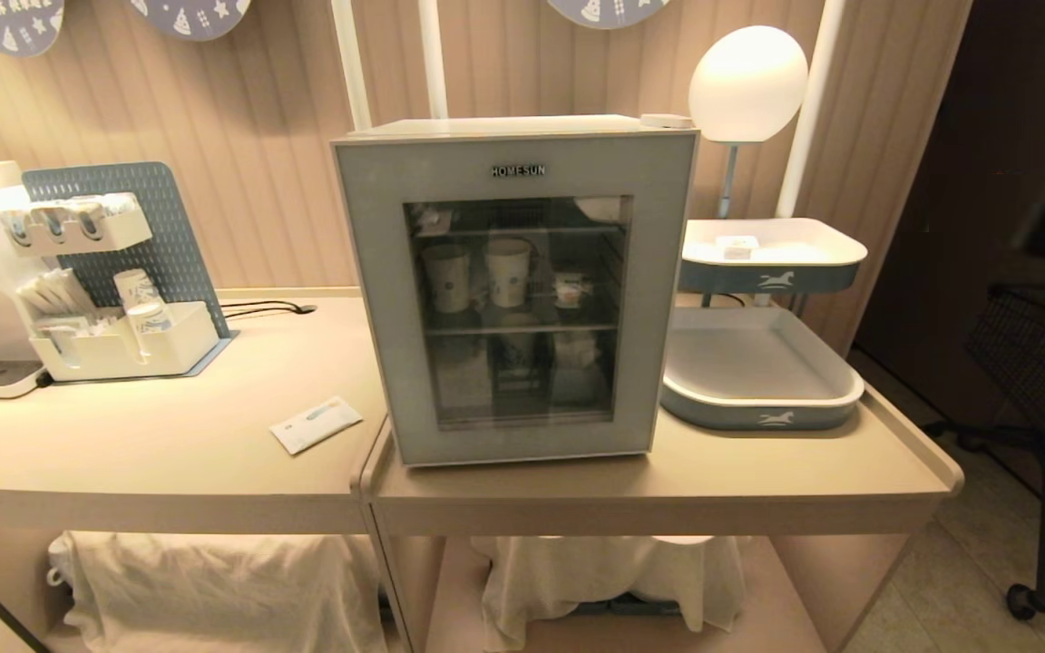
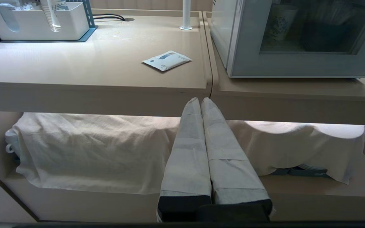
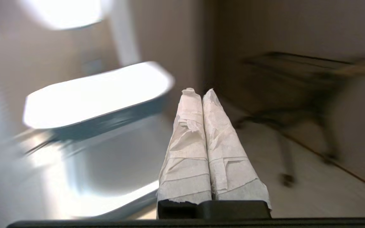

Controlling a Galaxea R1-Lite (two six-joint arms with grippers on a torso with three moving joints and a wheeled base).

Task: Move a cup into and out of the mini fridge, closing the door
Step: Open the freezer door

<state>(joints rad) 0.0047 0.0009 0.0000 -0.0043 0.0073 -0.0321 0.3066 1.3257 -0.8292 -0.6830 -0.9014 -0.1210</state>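
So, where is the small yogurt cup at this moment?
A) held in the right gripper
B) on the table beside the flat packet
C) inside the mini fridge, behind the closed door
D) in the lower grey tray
C: the cup stands on the wire shelf of the mini fridge, seen through the shut door.

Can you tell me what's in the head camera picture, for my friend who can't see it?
A white mini fridge stands on a beige counter with its glass door closed. Through the glass, two tall paper cups and a small white cup stand on a wire shelf. Two stacked trays sit to its right, a cup organizer to its left.
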